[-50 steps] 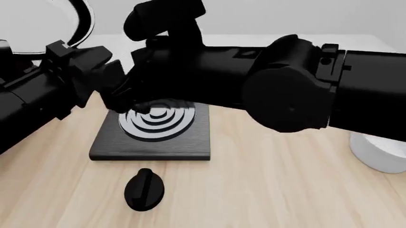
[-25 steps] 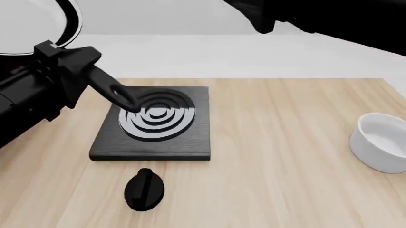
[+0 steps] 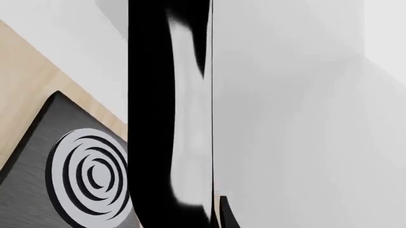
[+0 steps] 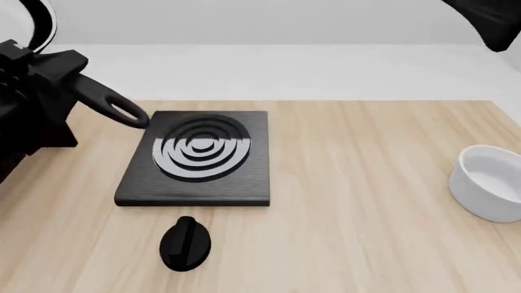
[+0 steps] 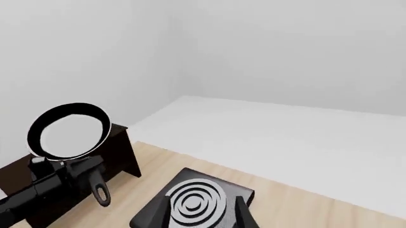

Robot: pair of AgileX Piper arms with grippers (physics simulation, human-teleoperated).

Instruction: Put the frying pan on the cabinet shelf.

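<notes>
The frying pan (image 5: pixel 68 130) is held up in the air, tilted on edge, its shiny inside facing the right wrist camera. My left gripper (image 4: pixel 69 76) is shut on its long black handle, whose loop end (image 4: pixel 128 112) sticks out over the table's left side. In the front view only the pan's rim (image 4: pixel 43 21) shows at the top left. In the left wrist view the pan (image 3: pixel 152 118) fills the middle as a black band. The dark cabinet (image 5: pixel 123 152) stands behind and below the pan. Of my right gripper only one finger (image 5: pixel 246 216) shows, high above the table.
A black square stove plate (image 4: pixel 195 160) with rings lies left of the table's middle, a black knob (image 4: pixel 185 243) in front of it. A white bowl (image 4: pixel 488 183) stands at the right edge. Part of the right arm (image 4: pixel 488 18) shows at the top right.
The right arm has pulled up and away to the top right, off the stove plate. My left gripper has carried the pan further left, so less of it shows in the front view.
</notes>
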